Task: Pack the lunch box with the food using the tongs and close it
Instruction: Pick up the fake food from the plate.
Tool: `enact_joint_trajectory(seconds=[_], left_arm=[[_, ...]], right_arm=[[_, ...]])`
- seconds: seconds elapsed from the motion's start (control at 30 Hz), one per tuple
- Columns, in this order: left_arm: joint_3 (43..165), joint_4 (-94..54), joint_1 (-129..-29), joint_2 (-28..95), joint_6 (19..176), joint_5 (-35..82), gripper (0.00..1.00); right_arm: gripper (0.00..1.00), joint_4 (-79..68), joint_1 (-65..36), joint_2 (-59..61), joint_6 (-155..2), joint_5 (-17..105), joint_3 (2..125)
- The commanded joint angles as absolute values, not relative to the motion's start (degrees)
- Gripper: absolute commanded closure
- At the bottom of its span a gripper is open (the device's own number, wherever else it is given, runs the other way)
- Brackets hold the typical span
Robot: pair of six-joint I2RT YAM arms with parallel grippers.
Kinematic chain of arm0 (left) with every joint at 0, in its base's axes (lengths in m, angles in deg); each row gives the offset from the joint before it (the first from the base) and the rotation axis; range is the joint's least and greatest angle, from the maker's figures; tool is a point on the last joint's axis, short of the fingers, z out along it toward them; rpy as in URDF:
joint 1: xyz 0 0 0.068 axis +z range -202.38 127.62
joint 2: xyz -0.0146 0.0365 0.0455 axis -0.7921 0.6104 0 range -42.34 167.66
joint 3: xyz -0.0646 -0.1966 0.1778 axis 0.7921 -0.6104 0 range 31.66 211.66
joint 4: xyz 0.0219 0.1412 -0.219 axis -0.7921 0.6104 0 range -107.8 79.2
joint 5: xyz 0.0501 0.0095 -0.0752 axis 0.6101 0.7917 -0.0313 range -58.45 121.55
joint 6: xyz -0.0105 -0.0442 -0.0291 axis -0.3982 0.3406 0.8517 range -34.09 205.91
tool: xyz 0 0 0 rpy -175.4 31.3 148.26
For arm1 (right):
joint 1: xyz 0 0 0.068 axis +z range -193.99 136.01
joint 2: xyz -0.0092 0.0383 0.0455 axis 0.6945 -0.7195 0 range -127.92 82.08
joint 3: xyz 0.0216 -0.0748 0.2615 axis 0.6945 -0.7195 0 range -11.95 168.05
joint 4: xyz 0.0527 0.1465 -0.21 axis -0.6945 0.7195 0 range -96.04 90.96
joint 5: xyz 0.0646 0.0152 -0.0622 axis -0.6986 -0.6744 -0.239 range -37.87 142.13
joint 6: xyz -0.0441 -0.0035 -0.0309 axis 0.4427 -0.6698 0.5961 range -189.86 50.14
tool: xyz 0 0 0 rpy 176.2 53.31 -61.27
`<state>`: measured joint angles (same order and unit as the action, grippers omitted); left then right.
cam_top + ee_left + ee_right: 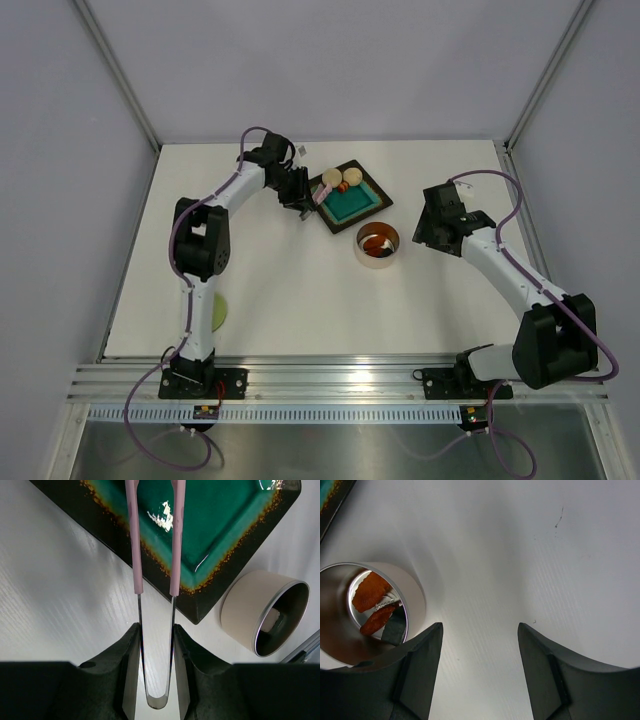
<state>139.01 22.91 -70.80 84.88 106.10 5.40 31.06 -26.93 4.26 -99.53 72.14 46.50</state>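
The steel lunch box (378, 245) stands open on the table just in front of the teal tray (357, 206). It holds red-orange food (370, 592). Two beige balls (331, 178) and a red-orange bit (343, 187) lie at the tray's far corner. My left gripper (297, 190) is shut on the pink tongs (175, 545), whose two arms stand apart and reach over the tray (215, 520); their tips run out of the left wrist view. My right gripper (480, 630) hangs open and empty to the right of the lunch box (415, 597).
The pale green lid (218, 312) lies on the table near the left arm's base. The lunch box (250, 607) shows lower right in the left wrist view, beside the tray's corner. A metal rail runs along the near table edge.
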Motion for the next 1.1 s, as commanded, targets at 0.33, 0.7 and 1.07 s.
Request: enact_joint_trajectory(seconds=[0.33, 0.7, 1.07], left_arm=[[141.43, 17.27, -69.61, 86.51, 108.59, 0.35, 0.67], [139.07, 16.13, -68.99, 84.93, 107.18, -2.19, 0.65], [136.86, 14.46, -67.50, 83.43, 106.83, -3.16, 0.64]], right_arm=[[0.31, 29.99, -27.47, 3.42, -98.86, 72.78, 48.96], [0.31, 30.08, -27.47, 3.07, -99.04, 72.96, 48.96], [0.31, 30.43, -27.47, 2.81, -99.30, 72.78, 49.31]])
